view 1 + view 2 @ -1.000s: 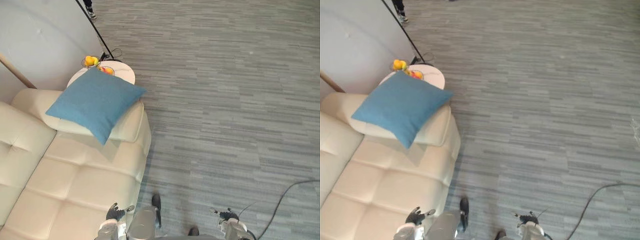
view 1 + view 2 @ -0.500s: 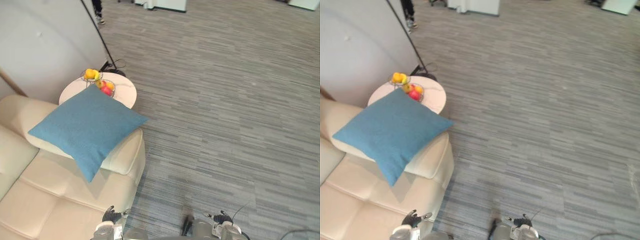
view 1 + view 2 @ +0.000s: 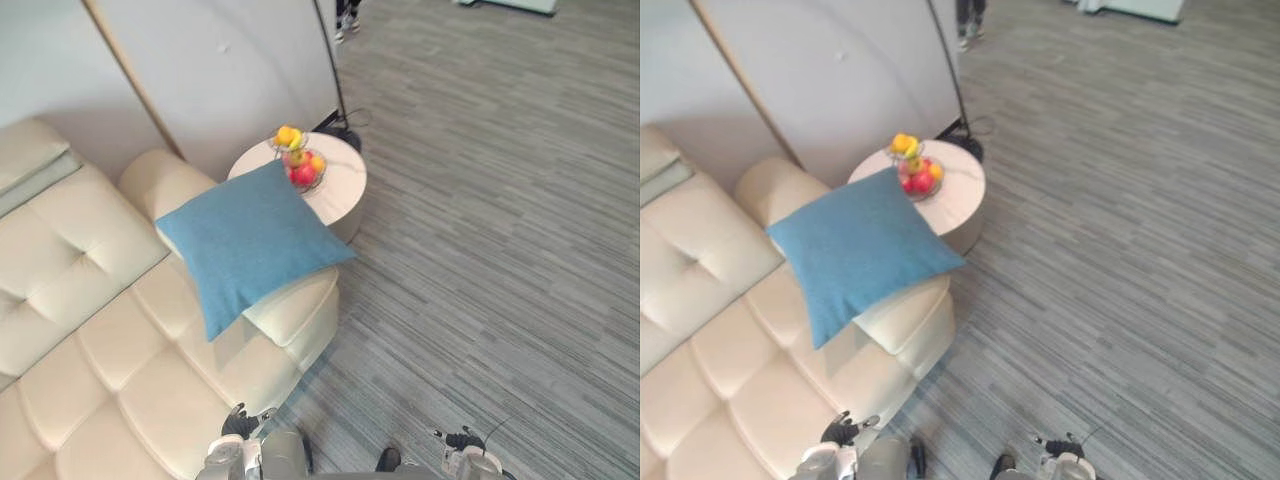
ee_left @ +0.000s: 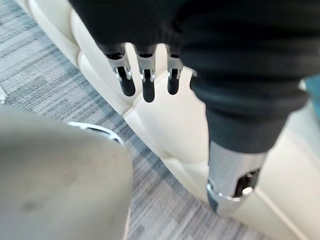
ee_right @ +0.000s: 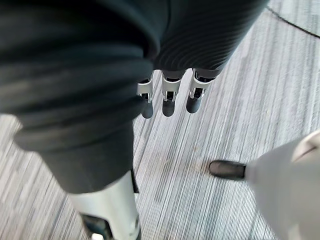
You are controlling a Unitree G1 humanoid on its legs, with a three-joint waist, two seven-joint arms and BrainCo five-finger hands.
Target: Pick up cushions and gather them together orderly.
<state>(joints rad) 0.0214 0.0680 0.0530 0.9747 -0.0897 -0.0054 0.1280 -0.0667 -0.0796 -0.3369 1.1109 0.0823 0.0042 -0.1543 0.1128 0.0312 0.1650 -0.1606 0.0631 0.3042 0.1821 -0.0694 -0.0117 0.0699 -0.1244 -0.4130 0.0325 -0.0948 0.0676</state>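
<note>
Your left robot hand hangs just off the sofa's front edge. Your right robot hand hangs over the carpet, well clear of the sofa. Both have fingers loose and apart, holding nothing. One blue cushion lies tilted on the sofa's arm, untouched. Past that arm stands a round desk carrying fruit bowls. By my reading you've barely started: nothing is lifted or gathered, and you need to get closer first.
</note>
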